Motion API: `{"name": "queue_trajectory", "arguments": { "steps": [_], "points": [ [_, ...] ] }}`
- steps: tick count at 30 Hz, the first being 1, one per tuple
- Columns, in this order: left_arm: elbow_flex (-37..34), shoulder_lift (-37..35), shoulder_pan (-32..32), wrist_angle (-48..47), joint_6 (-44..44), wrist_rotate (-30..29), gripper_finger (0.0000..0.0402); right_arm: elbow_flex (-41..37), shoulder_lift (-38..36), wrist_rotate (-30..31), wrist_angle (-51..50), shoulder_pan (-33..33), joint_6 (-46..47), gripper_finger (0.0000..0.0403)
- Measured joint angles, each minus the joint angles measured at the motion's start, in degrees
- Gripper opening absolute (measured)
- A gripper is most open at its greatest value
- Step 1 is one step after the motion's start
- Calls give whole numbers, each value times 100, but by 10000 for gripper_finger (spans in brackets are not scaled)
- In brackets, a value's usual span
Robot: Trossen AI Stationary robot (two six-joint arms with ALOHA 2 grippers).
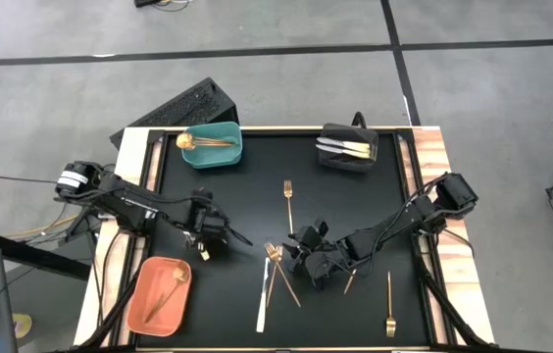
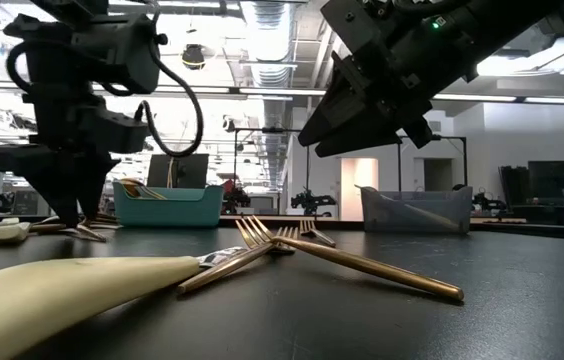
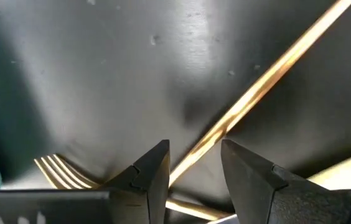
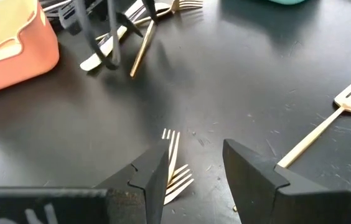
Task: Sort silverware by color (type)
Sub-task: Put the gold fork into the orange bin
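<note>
We see the left gripper (image 1: 208, 238) low over the black mat (image 1: 247, 186), just beside the orange bin (image 1: 159, 294). Its fingers (image 3: 150, 177) stand parted around a slim gold handle (image 3: 269, 78); whether they touch it we cannot tell, and the handle's far end runs out of the left wrist view. A gold fork head (image 3: 60, 171) is half hidden behind one finger.

The right gripper (image 1: 313, 263) hovers near the mat's middle, its fingers (image 4: 154, 174) apart and holding nothing, above the tines of two crossed forks (image 4: 174, 165) whose handles are cut off below. From above, that arm covers part of this pile (image 1: 278, 270), so we cannot count its pieces.

A lone gold fork (image 1: 288, 201) lies clear on the mat, and another (image 1: 390, 306) near the right edge. The teal bin (image 1: 212, 145) holds gold pieces, the black bin (image 1: 347, 148) silver-white ones with pale handles, the orange bin one copper piece; exact types inside are hard to read.
</note>
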Motion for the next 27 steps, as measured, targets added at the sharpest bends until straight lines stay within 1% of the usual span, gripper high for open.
{"name": "queue_trajectory", "arguments": {
  "steps": [5, 13, 17, 21, 23, 24, 27],
  "points": [
    [0, 0, 128, -9, 62, 154, 132, 0, 0, -2, -70, 2, 1, 177],
    [-31, 0, 151, 195, 151, 298, 132, 0, 0, 0, -114, 44, 2, 177],
    [-151, 0, 149, 773, 141, 195, 132, 0, 0, 0, -115, 46, 4, 177],
    [-212, 0, 149, 1440, -467, 88, 132, 0, 0, -29, -114, 55, 43, 177],
    [-173, 0, 148, 1584, -728, 111, 132, 0, 0, -208, -108, 69, 121, 177],
    [-125, 0, 138, 1594, -831, 123, 132, 0, 0, -400, -102, 70, 125, 177],
    [28, 0, 138, 1611, -1036, 123, 132, 0, 4, -1317, -88, 31, 125, 177]
  ]
}}
